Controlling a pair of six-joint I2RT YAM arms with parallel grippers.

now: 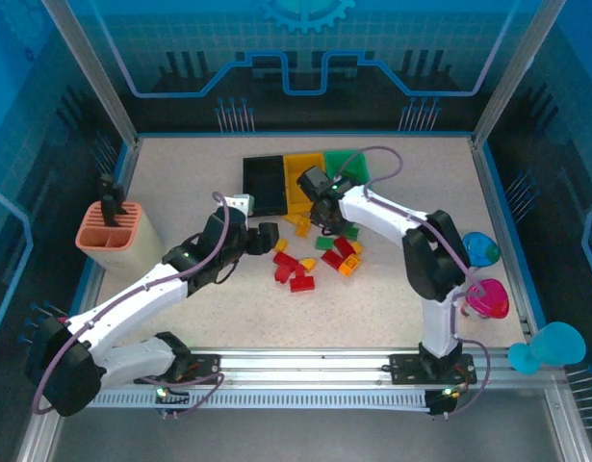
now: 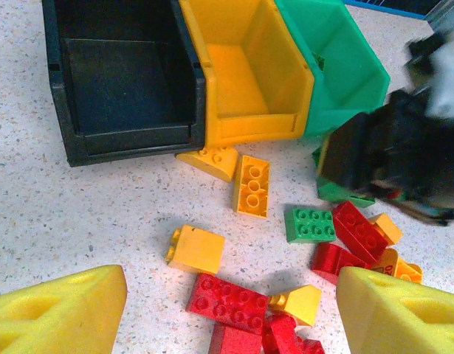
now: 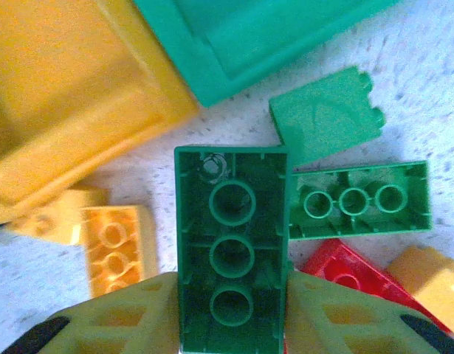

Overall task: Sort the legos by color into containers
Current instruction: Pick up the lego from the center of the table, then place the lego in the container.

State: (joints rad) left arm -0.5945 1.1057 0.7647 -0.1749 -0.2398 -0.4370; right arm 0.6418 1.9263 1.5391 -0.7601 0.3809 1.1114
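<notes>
- As the green brick point(image 3: 232, 243) sits clamped between my right jaws, hollow underside toward the wrist camera, its long axis runs straight out ahead of the yellow pads point(image 3: 345, 317), which press on its two long sides.
- The green bin point(image 3: 249, 37) lies just beyond the brick's far end and a little to the right. The yellow bin point(image 3: 57, 96) is beside it on the left.
- I judge the coming move to be a short carry forward and up over the green wall, steering right so the brick does not end up in the yellow bin.
- From above, my right arm is the nearer one. Its wrist stands just in front of the green bin point(image 1: 351, 164), while my left jaws hang further back over the pile.
- I cannot tell whether the held brick has left the table point(image 3: 433, 59) yet.
- Two more green pieces lie just to its right. A long one point(image 3: 359, 199) is hollow side up and close against the held brick. A blocky one point(image 3: 326, 114) sits beyond it, near the green bin.
- My left jaws stand wide and hold nothing.
- On the table between their pads point(image 2: 57, 310) lie a red brick point(image 2: 228, 302) and, further ahead, a yellow brick point(image 2: 195, 249). The black bin point(image 2: 123, 81) is beyond them.
</notes>
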